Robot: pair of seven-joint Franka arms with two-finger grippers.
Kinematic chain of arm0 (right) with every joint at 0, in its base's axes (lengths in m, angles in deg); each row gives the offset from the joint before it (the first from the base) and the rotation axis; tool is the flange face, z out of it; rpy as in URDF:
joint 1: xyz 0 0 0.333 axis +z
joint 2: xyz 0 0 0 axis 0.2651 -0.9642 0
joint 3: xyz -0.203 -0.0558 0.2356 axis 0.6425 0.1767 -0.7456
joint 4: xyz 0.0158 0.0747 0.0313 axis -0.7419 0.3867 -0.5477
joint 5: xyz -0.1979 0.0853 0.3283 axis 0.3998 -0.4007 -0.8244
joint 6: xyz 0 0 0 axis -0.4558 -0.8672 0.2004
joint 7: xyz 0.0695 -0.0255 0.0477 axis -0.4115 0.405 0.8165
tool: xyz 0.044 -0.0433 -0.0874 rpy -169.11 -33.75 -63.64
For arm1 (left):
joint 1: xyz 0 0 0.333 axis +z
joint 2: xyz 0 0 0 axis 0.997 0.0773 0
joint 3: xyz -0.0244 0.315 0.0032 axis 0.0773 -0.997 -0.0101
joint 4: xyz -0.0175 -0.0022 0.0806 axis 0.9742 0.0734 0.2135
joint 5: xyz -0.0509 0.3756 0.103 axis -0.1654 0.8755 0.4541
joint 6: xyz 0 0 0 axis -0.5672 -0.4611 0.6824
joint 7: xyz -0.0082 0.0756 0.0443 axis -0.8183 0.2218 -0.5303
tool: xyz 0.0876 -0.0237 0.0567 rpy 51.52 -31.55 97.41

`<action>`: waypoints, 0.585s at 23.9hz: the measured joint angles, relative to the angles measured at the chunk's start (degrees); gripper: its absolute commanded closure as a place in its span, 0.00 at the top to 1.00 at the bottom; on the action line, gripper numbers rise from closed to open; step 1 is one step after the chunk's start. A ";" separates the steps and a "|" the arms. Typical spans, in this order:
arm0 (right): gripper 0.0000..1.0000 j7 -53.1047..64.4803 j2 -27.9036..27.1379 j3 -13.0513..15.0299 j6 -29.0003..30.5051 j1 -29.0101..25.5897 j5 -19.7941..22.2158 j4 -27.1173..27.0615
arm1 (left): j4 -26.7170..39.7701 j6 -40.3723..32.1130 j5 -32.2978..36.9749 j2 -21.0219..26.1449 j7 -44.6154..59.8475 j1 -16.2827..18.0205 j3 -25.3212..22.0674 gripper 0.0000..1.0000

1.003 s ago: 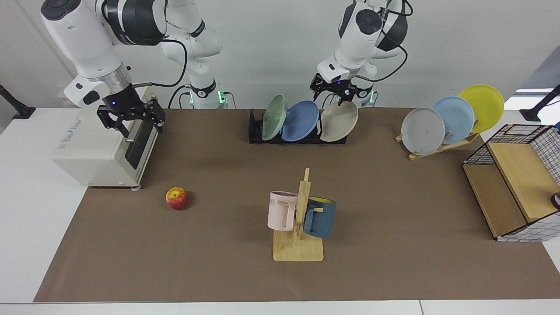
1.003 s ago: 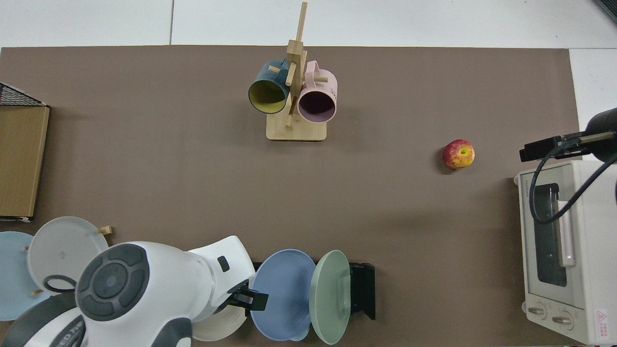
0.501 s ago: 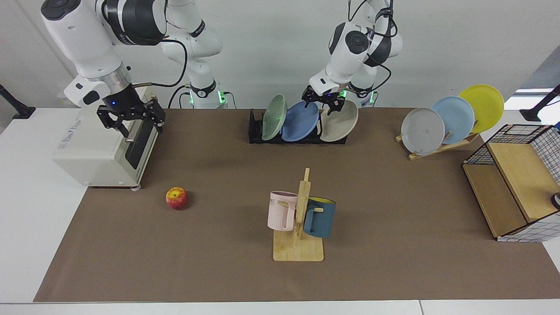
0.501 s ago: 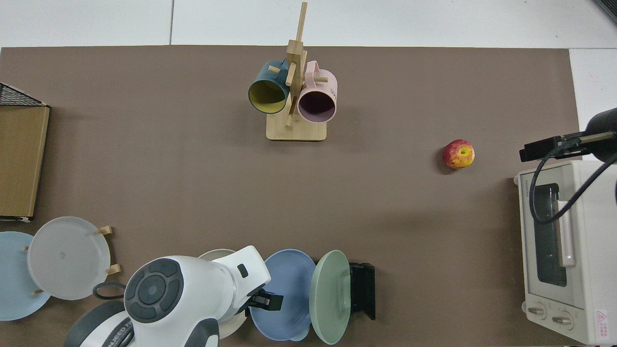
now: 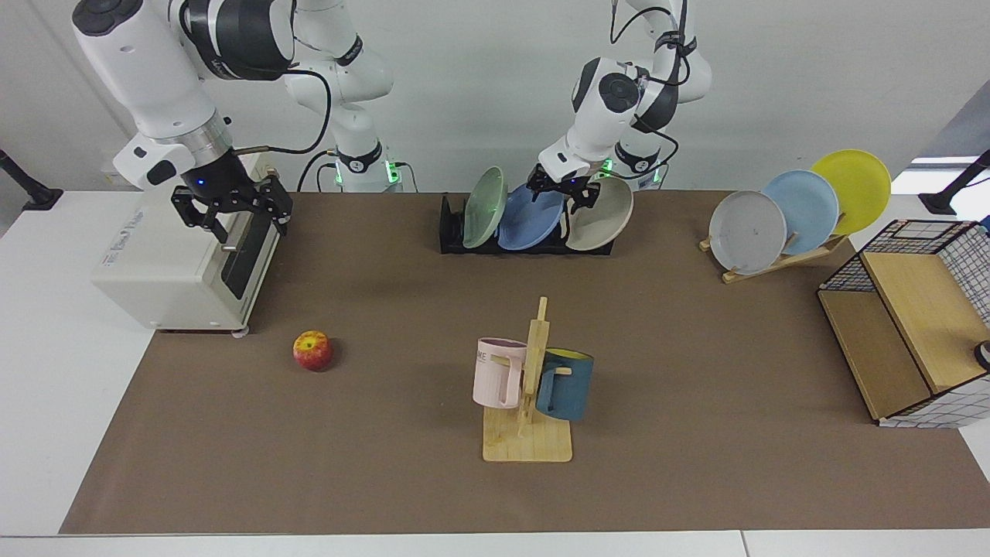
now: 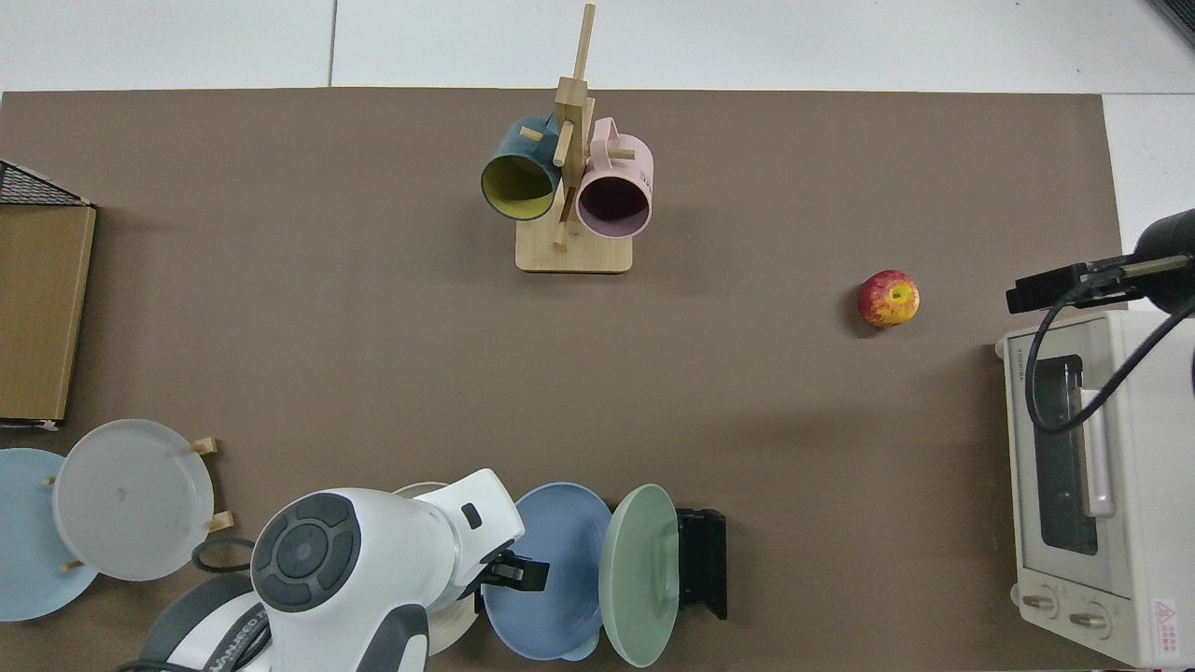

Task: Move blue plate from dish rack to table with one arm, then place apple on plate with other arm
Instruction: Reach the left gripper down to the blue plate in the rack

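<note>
My right gripper (image 5: 232,210) waits with fingers spread above the toaster oven (image 5: 182,267), the apple (image 5: 312,350) sits on the table (image 5: 387,480), and my left gripper (image 5: 562,189), fingers spread, straddles the top rim of the blue plate (image 5: 526,220) leaning on edge in the dish rack (image 5: 452,236).

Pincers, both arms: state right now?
Left pincer: at the blue plate's top rim in the dish rack; open.
Right pincer: open, empty, waiting over the toaster oven.

Facing camera across the table (image 5: 696,348), overhead camera above; shared tabletop.
</note>
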 measured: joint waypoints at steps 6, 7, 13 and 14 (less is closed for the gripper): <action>1.00 0.00 0.00 0.00 0.00 0.00 0.00 0.00 | 0.55 0.94 -0.41 -0.06 1.95 0.00 1.24 0.46; 1.00 0.00 0.00 0.00 0.00 0.00 0.00 0.00 | 0.56 0.95 -0.42 -0.06 2.03 0.00 1.27 0.40; 1.00 0.00 0.00 0.00 0.00 0.00 0.00 0.00 | 0.64 0.97 -0.43 -0.06 2.12 0.00 1.25 0.27; 1.00 0.00 0.00 0.00 0.00 0.00 0.00 0.00 | 0.67 0.97 -0.44 -0.06 2.12 0.02 1.25 0.25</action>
